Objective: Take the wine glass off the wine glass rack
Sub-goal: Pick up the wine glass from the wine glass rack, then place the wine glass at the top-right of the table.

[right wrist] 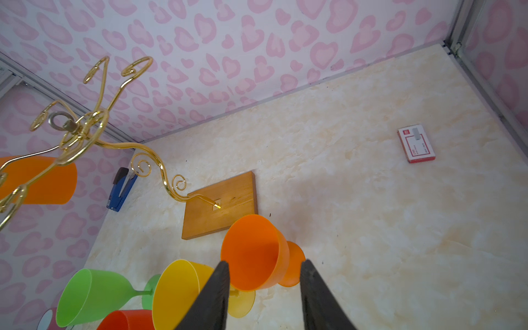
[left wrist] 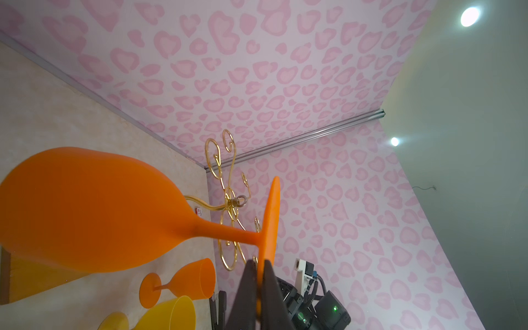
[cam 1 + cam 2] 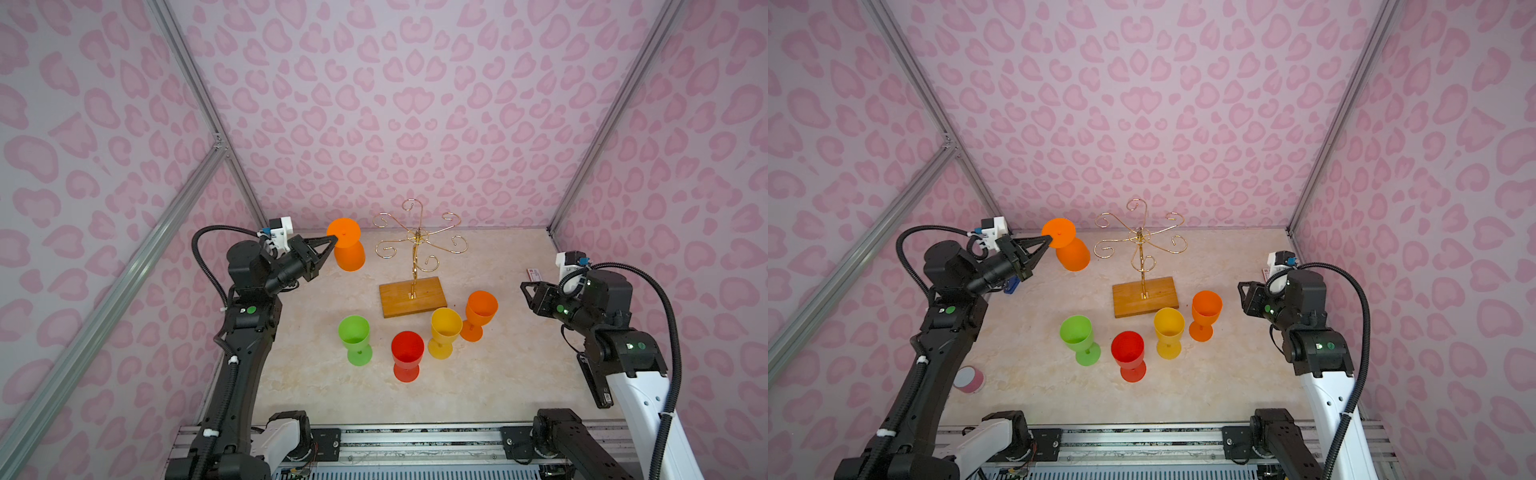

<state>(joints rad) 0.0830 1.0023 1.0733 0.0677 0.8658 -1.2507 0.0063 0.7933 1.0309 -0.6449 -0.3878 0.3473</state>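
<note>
An orange wine glass (image 3: 350, 254) (image 3: 1073, 254) (image 2: 85, 208) hangs upside down in the air, foot upward, just left of the wine glass rack (image 3: 415, 237) (image 3: 1140, 237) (image 2: 231, 200) (image 1: 77, 128). In both top views it is clear of the rack's gold spiral arms. My left gripper (image 3: 334, 240) (image 3: 1049, 239) (image 2: 259, 261) is shut on the rim of its foot. No glass hangs on the rack, whose wooden base (image 3: 411, 296) rests on the table. My right gripper (image 3: 525, 296) (image 3: 1241, 295) (image 1: 264, 263) is open and holds nothing, hovering at the right.
Green (image 3: 354, 332), red (image 3: 407, 351), yellow (image 3: 445, 326) and orange (image 3: 481, 307) glasses stand upright in front of the rack base. A blue stapler (image 3: 1011, 286) lies at the left, a red-and-white box (image 1: 416, 143) at the back right, a tape roll (image 3: 968, 379) at the left edge.
</note>
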